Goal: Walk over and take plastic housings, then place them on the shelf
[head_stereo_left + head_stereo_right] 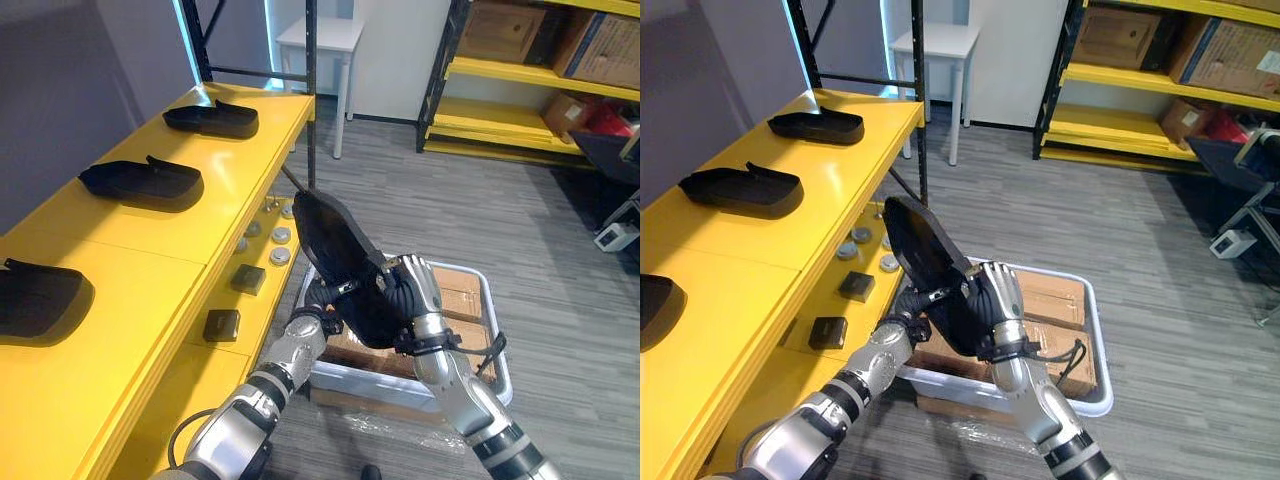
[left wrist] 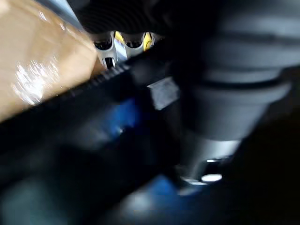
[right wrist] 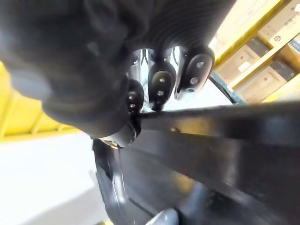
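Grey plank floor (image 1: 480, 200) runs alongside a yellow shelf (image 1: 150, 260). The black housing (image 1: 335, 250) is held tilted above a white bin (image 1: 488, 292). The right hand (image 1: 412, 290) has its fingers curled round the edge. The left hand (image 1: 322, 303) is at its underside, and I cannot tell its hold. This looks like the carrying step. Next it needs lifting left onto bare shelf among three other housings (image 1: 142, 180).

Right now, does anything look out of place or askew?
Nothing stands out. Three housings lie flat, spaced along the yellow shelf; the left hand and right hand hold a fourth housing tilted over the crate.
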You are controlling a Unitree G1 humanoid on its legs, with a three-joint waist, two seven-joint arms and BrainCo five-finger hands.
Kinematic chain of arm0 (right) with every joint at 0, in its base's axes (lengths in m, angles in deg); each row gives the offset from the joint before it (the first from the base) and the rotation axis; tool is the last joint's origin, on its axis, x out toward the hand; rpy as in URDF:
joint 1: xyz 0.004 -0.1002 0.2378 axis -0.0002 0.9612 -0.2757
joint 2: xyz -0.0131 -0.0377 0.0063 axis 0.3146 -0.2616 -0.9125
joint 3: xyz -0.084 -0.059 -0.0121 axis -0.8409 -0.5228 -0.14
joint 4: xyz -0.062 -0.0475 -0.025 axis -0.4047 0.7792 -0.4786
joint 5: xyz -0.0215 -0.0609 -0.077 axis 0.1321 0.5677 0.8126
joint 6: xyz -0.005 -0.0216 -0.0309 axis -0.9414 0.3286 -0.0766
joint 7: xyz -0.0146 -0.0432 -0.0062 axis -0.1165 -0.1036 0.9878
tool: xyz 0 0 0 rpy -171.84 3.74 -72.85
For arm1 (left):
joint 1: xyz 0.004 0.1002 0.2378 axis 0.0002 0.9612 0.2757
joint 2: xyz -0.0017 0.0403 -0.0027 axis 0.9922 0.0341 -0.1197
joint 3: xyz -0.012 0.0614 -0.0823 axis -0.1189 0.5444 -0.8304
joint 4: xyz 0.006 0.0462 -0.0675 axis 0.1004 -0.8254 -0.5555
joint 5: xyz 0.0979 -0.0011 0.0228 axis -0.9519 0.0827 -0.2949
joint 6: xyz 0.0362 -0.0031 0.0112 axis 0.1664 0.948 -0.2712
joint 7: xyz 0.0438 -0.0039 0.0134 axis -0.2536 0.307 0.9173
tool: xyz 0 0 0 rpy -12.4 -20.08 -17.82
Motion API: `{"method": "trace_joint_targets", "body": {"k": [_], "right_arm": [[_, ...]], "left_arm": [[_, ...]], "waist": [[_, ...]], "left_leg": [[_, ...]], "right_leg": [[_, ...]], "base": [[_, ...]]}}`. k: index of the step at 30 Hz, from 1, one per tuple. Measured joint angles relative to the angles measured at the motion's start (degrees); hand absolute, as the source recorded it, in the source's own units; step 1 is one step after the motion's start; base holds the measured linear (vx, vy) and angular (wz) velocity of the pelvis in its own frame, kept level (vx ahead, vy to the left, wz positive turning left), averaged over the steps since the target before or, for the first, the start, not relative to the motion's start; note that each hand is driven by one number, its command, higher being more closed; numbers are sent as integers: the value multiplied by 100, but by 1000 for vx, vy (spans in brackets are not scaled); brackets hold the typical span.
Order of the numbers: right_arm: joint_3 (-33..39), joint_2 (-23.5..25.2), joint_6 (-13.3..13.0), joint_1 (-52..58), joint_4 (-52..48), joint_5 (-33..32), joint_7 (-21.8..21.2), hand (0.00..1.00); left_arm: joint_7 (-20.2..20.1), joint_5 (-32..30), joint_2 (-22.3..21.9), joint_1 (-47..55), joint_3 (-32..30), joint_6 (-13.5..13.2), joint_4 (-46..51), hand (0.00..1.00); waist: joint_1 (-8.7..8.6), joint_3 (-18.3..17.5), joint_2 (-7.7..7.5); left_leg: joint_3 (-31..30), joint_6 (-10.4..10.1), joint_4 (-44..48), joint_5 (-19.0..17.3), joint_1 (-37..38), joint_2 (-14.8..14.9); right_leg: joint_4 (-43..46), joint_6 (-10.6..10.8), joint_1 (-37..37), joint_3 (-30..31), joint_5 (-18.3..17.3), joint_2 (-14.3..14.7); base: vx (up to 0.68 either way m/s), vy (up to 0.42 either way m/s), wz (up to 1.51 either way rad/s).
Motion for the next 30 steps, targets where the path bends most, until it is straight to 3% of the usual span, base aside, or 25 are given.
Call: {"method": "trace_joint_targets", "body": {"k": [3, 6, 7, 9, 10, 11, 12, 14, 15, 16, 17, 20, 21, 22, 23, 24, 25, 26, 27, 30], "right_arm": [[3, 31, -236, 308, -258, -246, 103, 100], [2, 153, -662, 807, -704, -455, 156, 100], [4, 212, -695, 892, -772, -462, 163, 100], [-2, 447, -926, 1082, -810, -471, 164, 100], [-2, 508, -967, 1077, -811, -475, 164, 100], [-5, 607, -1051, 1055, -766, -480, 163, 100], [-39, 702, -1126, 962, -634, -523, 157, 100], [-135, 817, -1182, 829, -508, -596, 109, 100], [-247, 952, -1208, 813, -499, -598, 46, 100], [-312, 1016, -1214, 812, -503, -599, -6, 100], [-357, 1188, -1233, 855, -522, -599, -71, 100], [-335, 1244, -1315, 924, -348, -754, -224, 100], [-321, 1233, -1325, 952, -339, -830, -306, 100], [-310, 1264, -1337, 964, -307, -859, -352, 100], [-297, 1294, -1349, 970, -291, -874, -375, 100], [-294, 1371, -1355, 977, -243, -889, -433, 100], [-297, 1407, -1358, 973, -133, -903, -491, 100], [-303, 1413, -1360, 975, -98, -912, -540, 100], [-331, 1403, -1367, 989, -65, -937, -608, 100], [-312, 1345, -1443, 1106, -107, -974, -748, 100]], "left_arm": [[4, 733, 0, 613, -341, -427, 1142, 100], [2, 831, -10, 1396, -413, -721, 2242, 100], [3, 825, -6, 1527, -420, -744, 2431, 100], [0, 697, 21, 1961, -494, -858, 3045, 100], [-1, 648, 21, 2043, -557, -868, 3175, 100], [-4, 571, 21, 2167, -656, -885, 3414, 100], [-4, 455, 29, 2301, -737, -920, 3605, 100], [-3, 316, 41, 2505, -928, -926, 3837, 100], [-4, 149, 87, 2782, -1077, -927, 4189, 100], [-3, 72, 132, 2931, -1144, -930, 4368, 100], [-3, -88, 183, 3143, -1247, -931, 4635, 100], [-2, -525, 162, 3349, -1330, -927, 4753, 100], [-1, -686, 170, 3371, -1338, -922, 4771, 100], [0, -893, 202, 3451, -1386, -922, 4949, 100], [0, -1026, 263, 3500, -1414, -924, 5101, 100], [0, -1343, 360, 3536, -1478, -940, 5263, 100], [-1, -1569, 438, 3580, -1527, -941, 5350, 100], [-1, -1722, 469, 3616, -1548, -948, 5381, 100], [-1, -1941, 505, 3682, -1567, -968, 5449, 100], [-5, -2217, 567, 3802, -1543, -989, 5587, 100]], "waist": [[6, -14, 24], [38, -67, 112], [70, -83, 133], [301, -143, 208], [320, -160, 231], [330, -179, 272], [383, -193, 302], [438, -208, 324], [534, -235, 294], [575, -265, 262], [583, -285, 249], [578, -305, 298], [557, -303, 283], [493, -300, 299], [455, -292, 311], [402, -283, 318], [397, -274, 334], [398, -265, 346], [398, -259, 353], [326, -246, 312]], "left_leg": [[-288, -21, 5, 38, -11, -8], [-976, -14, 65, 96, -158, -99], [-1137, -7, 78, 114, -206, -130], [-1324, 29, 113, 114, -438, -193], [-1092, 36, 157, 105, -530, -128], [-469, 53, 272, 107, -672, 27], [361, 233, 431, 107, -745, 241], [1258, 342, 604, 172, -739, 438], [1491, 472, 579, 269, -717, 317], [1474, 475, 498, 271, -704, 186], [1362, 512, 341, 231, -660, -90], [947, 707, 75, 221, -309, -580], [694, 793, 21, 149, -126, -756], [387, 872, 18, 69, -28, -838], [221, 901, 21, 40, -25, -828], [-132, 956, 21, -1, -28, -813], [-440, 960, 27, -5, -11, -815], [-578, 957, 31, -7, 2, -822], [-901, 920, 50, 16, 2, -850], [-1710, 785, 151, -1, -85, -982]], "right_leg": [[3, 29, 169, -315, -62, -7], [4, 55, 483, -1013, -224, -78], [4, 76, 540, -1193, -260, -93], [13, 113, 737, -1819, -370, -194], [14, 142, 785, -2017, -397, -221], [50, 203, 862, -2426, -454, -297], [175, 278, 899, -2687, -539, -391], [348, 403, 964, -2920, -662, -553], [453, 480, 984, -3079, -718, -758], [500, 505, 986, -3122, -741, -870], [807, 545, 980, -3233, -871, -1158], [2366, 502, 966, -3441, -1008, -1996], [3223, 242, 892, -3319, -855, -2374], [4066, -234, 573, -2650, -601, -2571], [4446, -204, 359, -2199, -763, -2506], [4966, -134, -35, -1474, -1401, -2097], [4939, -64, -236, -1021, -1791, -1634], [4769, -65, -309, -865, -1923, -1430], [4256, -43, -398, -540, -2096, -1040], [2833, -9, -525, 529, -2071, -405]], "base": [[-12, 9, 45], [1, 1, 106], [-1, 16, 147], [-10, 33, 138], [5, 22, 158], [51, 37, 162], [93, 55, 149], [164, 131, 92], [181, 181, 66], [195, 216, 67], [224, 245, 72], [232, 275, 89], [226, 347, 123], [167, 266, 121], [154, 127, 136], [198, -35, 146], [201, -85, 147], [194, -109, 144], [119, -82, 114], [101, -162, 152]]}}
